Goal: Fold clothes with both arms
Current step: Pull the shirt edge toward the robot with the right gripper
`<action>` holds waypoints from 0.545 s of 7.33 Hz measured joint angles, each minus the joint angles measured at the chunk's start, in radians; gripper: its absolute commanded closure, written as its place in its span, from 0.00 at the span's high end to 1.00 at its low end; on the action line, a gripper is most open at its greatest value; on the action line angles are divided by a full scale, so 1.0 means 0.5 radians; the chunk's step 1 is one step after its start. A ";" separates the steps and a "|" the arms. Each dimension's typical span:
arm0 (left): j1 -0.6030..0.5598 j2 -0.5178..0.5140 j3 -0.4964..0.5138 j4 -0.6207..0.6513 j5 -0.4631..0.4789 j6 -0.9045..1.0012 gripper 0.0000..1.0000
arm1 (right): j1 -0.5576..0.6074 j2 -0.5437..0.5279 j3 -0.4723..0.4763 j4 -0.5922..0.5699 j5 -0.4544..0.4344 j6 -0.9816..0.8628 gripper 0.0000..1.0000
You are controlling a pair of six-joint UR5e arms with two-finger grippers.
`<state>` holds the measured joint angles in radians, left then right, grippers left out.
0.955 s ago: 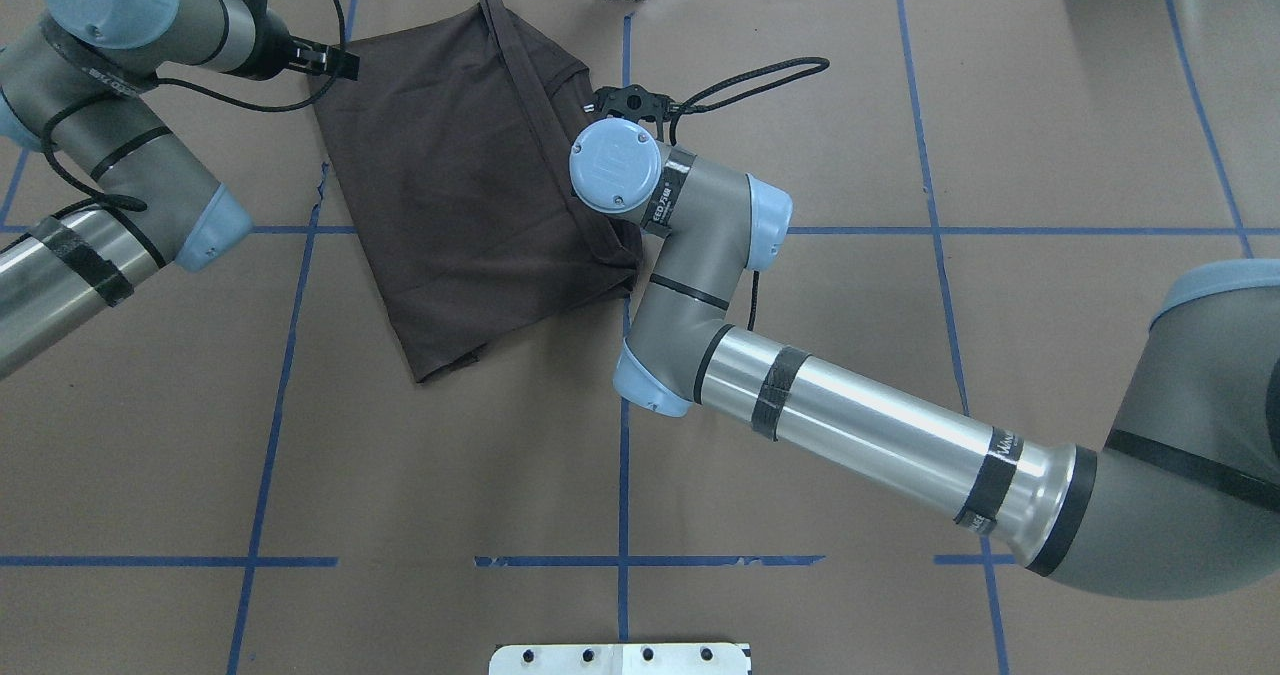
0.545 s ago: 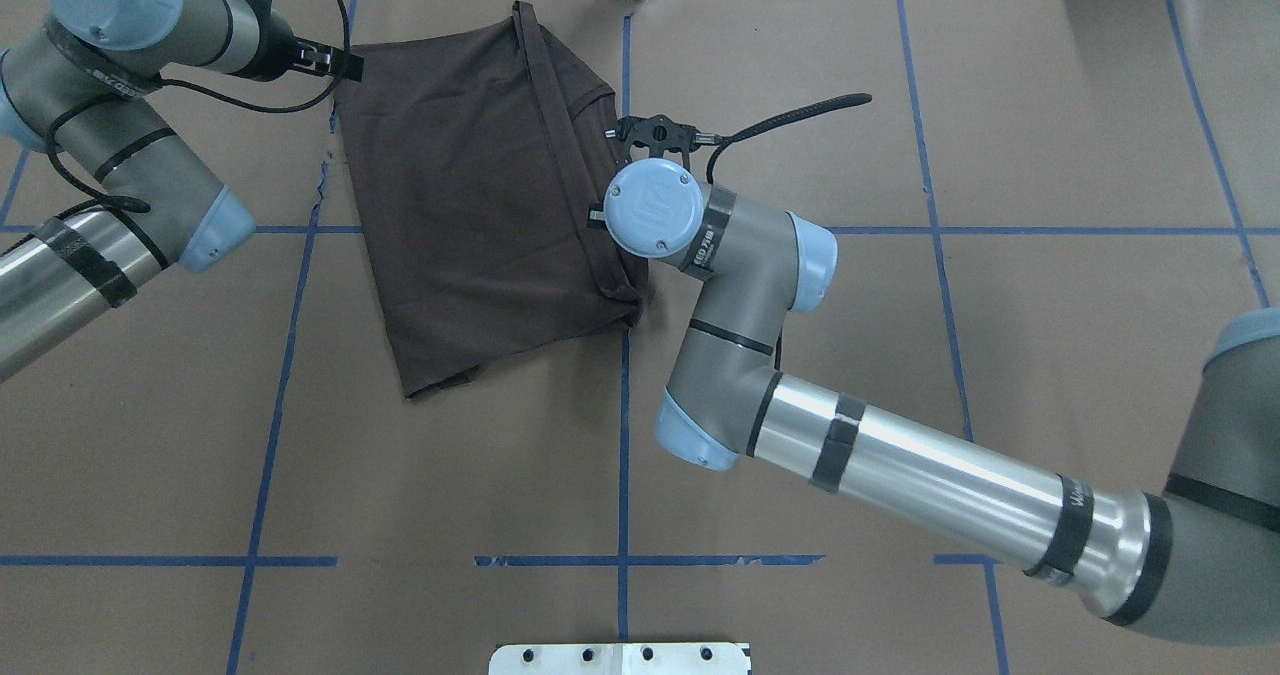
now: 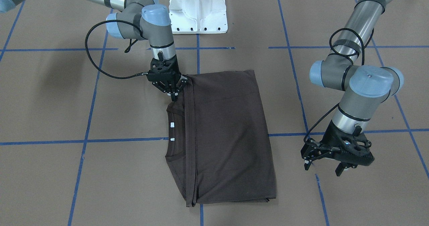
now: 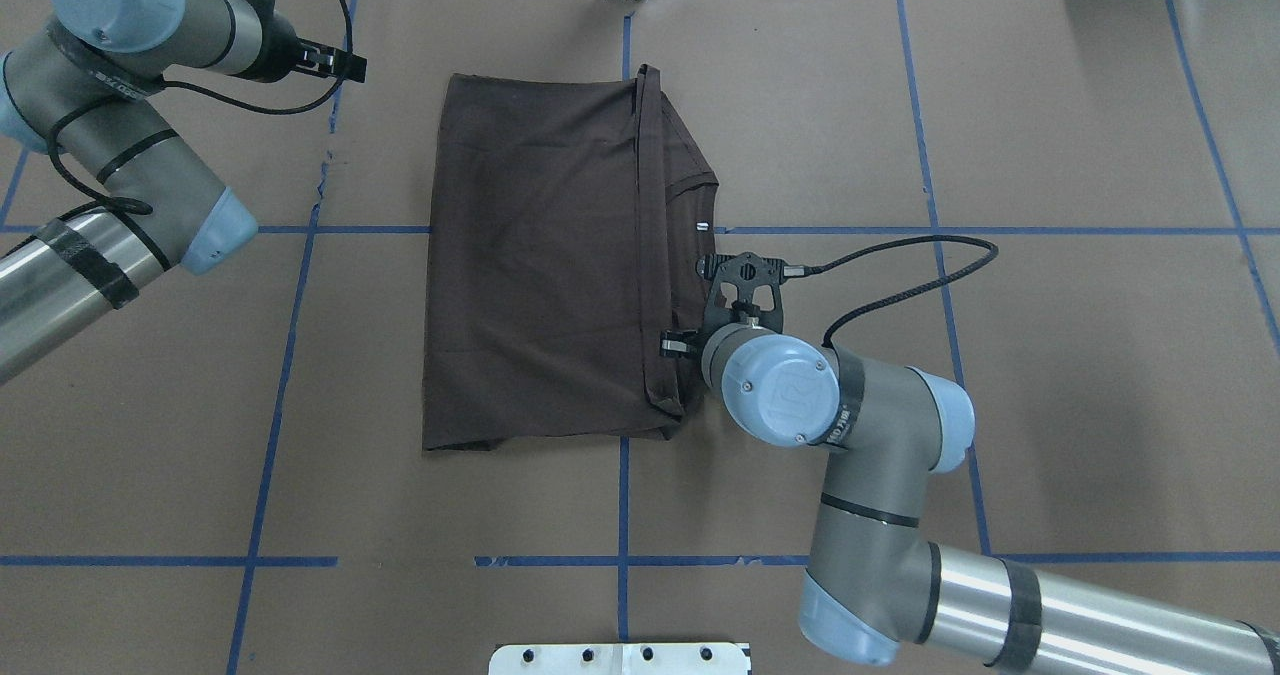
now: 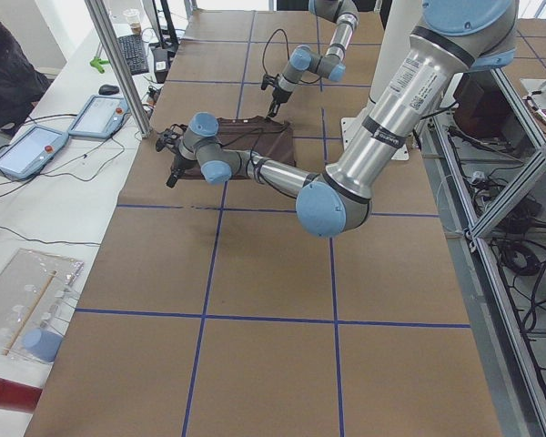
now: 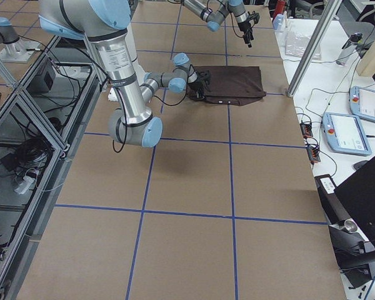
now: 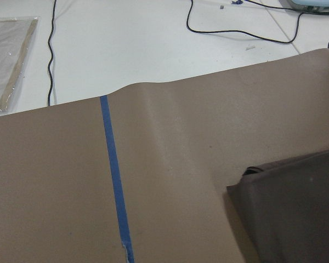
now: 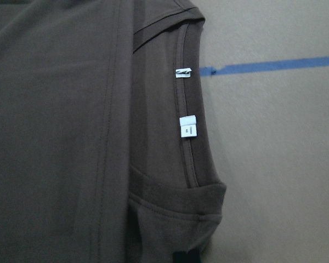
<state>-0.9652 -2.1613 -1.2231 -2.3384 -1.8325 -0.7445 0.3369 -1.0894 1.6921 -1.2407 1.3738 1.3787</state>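
Note:
The dark grey-brown T-shirt lies folded into a flat rectangle in the middle of the table. Its collar and white neck labels show along the edge nearest my right arm. My right gripper is shut on the shirt's edge by the collar, at the corner nearer the robot. In the overhead view the gripper shows just beyond its wrist. My left gripper is open and empty, well off the shirt's other side near the table's far edge. Its wrist view shows only one shirt corner.
The table is covered in brown paper with blue tape lines. The white pedestal base stands at the robot's side. A black cable loops off my right wrist. Pendants and cables lie beyond the far edge.
My right arm has pulled back toward the robot and to the right, dragging the shirt with it. The shirt turned square to the tape lines and slid away from my left gripper, which stayed put.

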 measured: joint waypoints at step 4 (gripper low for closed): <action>0.016 0.000 -0.013 0.000 -0.003 -0.027 1.00 | -0.187 -0.421 0.375 0.002 -0.121 0.003 0.99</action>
<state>-0.9573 -2.1614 -1.2298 -2.3382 -1.8338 -0.7579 0.2436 -1.2998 1.8795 -1.2397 1.3131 1.3803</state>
